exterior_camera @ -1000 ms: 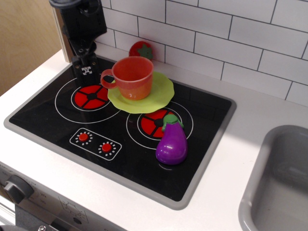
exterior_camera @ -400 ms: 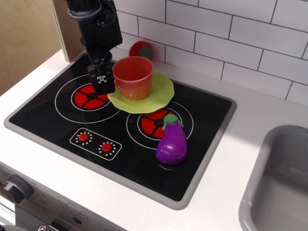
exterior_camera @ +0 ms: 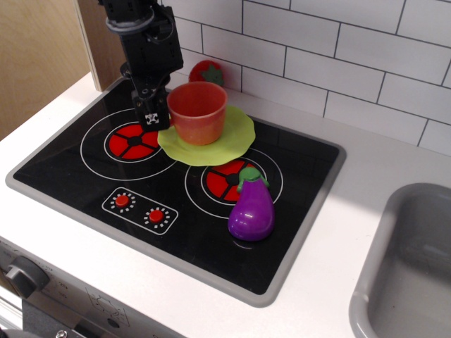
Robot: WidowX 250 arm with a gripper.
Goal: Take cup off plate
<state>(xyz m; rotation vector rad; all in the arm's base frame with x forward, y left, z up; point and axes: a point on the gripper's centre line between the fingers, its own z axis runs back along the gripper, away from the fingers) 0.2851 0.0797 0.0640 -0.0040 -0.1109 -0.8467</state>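
The orange-red cup (exterior_camera: 199, 113) stands upright on the lime yellow-green plate (exterior_camera: 236, 135), which lies on the black stovetop between the two burners. My gripper (exterior_camera: 151, 114) hangs from the black arm at the cup's left side, right where the loop handle is. The handle is hidden behind the fingers (exterior_camera: 150, 118). I see the gripper from the side only, so I cannot tell whether it is open or closed on the handle. The cup still rests on the plate.
A purple eggplant (exterior_camera: 251, 209) lies partly over the right burner (exterior_camera: 220, 182). A small red tomato (exterior_camera: 206, 72) lies by the tiled wall behind the cup. The left burner (exterior_camera: 130, 141) is beside the plate. A grey sink (exterior_camera: 409, 267) is at the right.
My gripper came down and right from the stove's back-left corner to the cup's handle, which it now covers. The cup and plate have hardly moved.
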